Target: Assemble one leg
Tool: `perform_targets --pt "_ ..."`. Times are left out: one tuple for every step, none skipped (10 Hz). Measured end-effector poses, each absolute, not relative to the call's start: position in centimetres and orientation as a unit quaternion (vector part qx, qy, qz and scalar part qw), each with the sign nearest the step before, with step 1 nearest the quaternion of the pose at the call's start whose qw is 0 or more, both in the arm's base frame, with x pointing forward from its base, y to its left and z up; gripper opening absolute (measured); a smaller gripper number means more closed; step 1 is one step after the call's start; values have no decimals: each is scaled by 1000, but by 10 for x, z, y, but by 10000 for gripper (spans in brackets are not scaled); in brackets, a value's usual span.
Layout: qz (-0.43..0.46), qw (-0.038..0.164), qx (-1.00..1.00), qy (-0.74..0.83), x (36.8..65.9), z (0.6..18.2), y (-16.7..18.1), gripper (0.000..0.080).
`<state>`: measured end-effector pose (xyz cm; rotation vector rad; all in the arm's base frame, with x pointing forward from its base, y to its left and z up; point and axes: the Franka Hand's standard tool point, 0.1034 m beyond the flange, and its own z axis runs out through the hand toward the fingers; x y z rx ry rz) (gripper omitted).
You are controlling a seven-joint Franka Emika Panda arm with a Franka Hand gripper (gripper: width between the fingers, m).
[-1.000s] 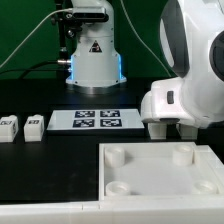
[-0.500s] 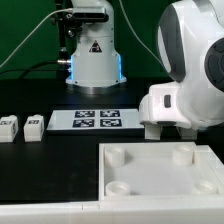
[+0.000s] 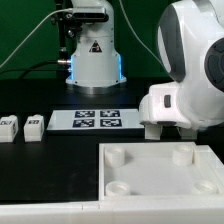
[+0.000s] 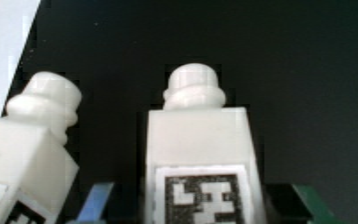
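Arm (image 3: pixel 185 80) has shifted slightly over the last second, then settled. Wrist view: the gripper (image 4: pixel 202 205) straddles one leg lying flat, just beside a second leg (image 4: pixel 30 150); whether it clamps, I cannot tell. Leg looks light, rigid and smooth: pinch its flat sides below the knobbed tip.

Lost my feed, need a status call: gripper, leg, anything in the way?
Gripper around one leg, fingers either side; closure unclear. Second leg close alongside, may crowd one finger.
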<state>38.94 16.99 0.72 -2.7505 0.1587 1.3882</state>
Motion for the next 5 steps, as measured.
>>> perform_targets --pt "450 28 -891 51 389 7 170 287" --pt "450 28 -891 51 389 7 170 287" --pt "450 28 -891 51 389 7 170 287" --pt "450 28 -891 51 389 7 170 287" --pt "450 28 -891 51 389 7 170 287"
